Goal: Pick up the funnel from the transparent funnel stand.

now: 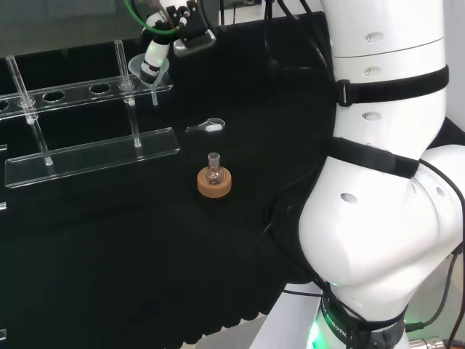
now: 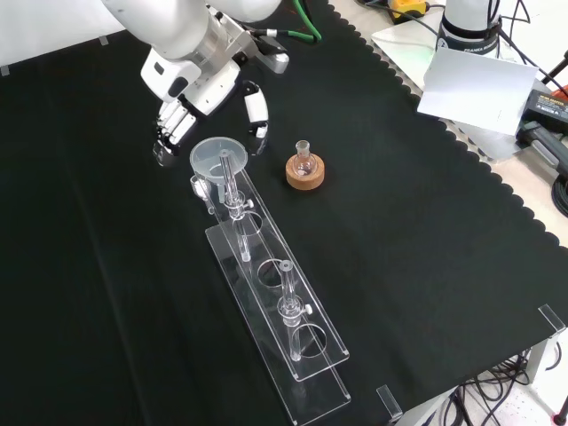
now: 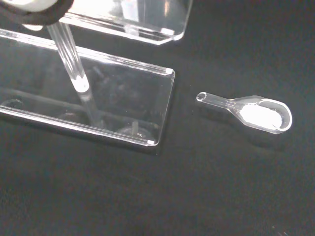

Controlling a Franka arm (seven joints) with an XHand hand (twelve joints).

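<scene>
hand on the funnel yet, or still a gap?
Cannot tell. In the front view the hand sits right behind the funnel rim, with a finger beside it; the head view overlaps them too. Neither shows contact or gap plainly.

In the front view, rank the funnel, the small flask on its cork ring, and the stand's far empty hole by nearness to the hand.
Hand at upper left.
1. Funnel, just below the fingers, in the stand's top end.
2. Flask on cork ring, to the hand's right.
3. Far empty hole, lowest on the stand.
</scene>
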